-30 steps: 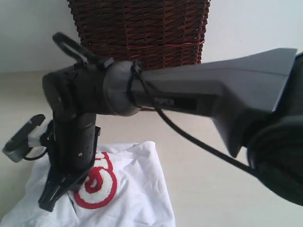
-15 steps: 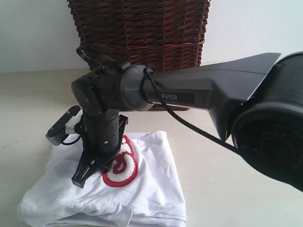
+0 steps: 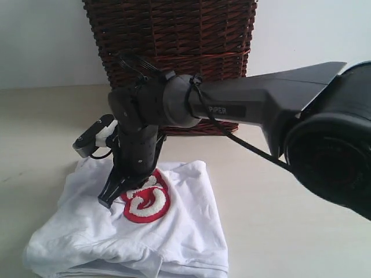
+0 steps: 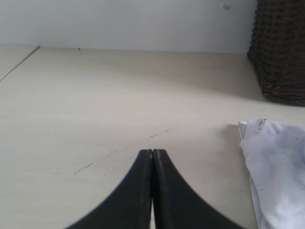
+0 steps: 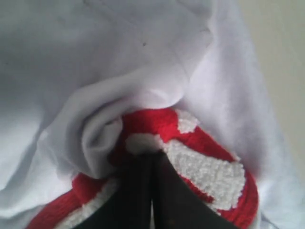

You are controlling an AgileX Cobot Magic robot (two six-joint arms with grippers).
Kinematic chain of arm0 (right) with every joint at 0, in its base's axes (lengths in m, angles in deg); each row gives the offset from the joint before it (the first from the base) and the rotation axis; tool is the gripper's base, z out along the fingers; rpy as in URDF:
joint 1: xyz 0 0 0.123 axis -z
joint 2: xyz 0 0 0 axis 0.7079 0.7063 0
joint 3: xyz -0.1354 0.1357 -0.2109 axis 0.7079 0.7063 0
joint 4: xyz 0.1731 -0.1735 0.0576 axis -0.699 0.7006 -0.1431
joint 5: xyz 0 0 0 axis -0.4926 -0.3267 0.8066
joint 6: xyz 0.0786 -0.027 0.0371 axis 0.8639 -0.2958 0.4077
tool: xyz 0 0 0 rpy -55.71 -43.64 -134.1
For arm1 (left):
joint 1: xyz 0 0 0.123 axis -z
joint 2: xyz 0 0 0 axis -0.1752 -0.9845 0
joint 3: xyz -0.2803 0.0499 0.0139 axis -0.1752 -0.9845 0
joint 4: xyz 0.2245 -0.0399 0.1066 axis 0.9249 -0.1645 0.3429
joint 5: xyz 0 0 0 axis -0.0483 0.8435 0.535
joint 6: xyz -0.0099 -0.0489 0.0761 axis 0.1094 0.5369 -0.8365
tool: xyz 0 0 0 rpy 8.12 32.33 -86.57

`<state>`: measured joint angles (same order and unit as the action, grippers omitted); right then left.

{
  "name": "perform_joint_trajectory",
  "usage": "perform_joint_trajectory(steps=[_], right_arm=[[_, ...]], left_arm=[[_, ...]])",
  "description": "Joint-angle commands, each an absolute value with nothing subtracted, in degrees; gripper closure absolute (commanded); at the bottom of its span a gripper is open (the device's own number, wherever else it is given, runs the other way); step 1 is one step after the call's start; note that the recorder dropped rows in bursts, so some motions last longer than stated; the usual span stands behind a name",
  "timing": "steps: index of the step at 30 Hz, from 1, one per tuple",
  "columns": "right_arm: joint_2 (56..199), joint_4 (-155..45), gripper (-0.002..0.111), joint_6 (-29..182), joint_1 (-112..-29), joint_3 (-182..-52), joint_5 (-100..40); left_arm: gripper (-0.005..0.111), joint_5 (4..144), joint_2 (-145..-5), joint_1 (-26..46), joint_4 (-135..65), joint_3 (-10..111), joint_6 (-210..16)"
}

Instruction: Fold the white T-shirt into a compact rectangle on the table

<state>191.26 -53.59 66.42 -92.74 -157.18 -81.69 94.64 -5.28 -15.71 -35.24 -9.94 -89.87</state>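
Observation:
The white T-shirt [image 3: 179, 231] lies bunched and partly folded on the table [image 3: 272, 226], its fuzzy white lettering outlined in red [image 3: 145, 200] facing up. My right gripper [image 3: 107, 200] points down onto the shirt beside the lettering. It is shut, and its tips [image 5: 152, 155] press into the red lettering [image 5: 205, 176], with a ridge of white cloth [image 5: 119, 95] rucked up in front of them. No cloth shows between the jaws. My left gripper [image 4: 152, 151] is shut and empty over bare table [image 4: 95, 95], with the shirt's edge [image 4: 276, 162] off to one side.
A dark brown wicker basket [image 3: 174, 35] stands at the back of the table, just behind the shirt, and shows in the left wrist view as the basket [image 4: 281, 47]. The right arm's long black link [image 3: 261, 110] crosses the scene. A pale wall rises behind the table.
The right gripper has travelled toward the basket and rightward with its tips on the shirt. The shirt has slid with it and bunched more. Both grippers stayed shut.

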Motion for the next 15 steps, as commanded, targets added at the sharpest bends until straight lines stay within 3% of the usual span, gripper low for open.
perform_joint_trajectory(steps=[1,7,15], right_arm=[[187.97,-52.7,0.108,66.63,-92.34,-156.66,-85.35],[179.14,-60.18,0.108,63.2,-93.4,-154.3,-90.03],[180.87,-59.72,0.108,63.33,-93.98,-137.97,-75.58]], left_arm=[[0.107,94.23,-4.99,-15.74,-35.25,-10.07,-89.87],[0.107,94.23,-4.99,-15.74,-35.25,-10.07,-89.87],[0.107,94.23,-4.99,-15.74,-35.25,-10.07,-89.87]])
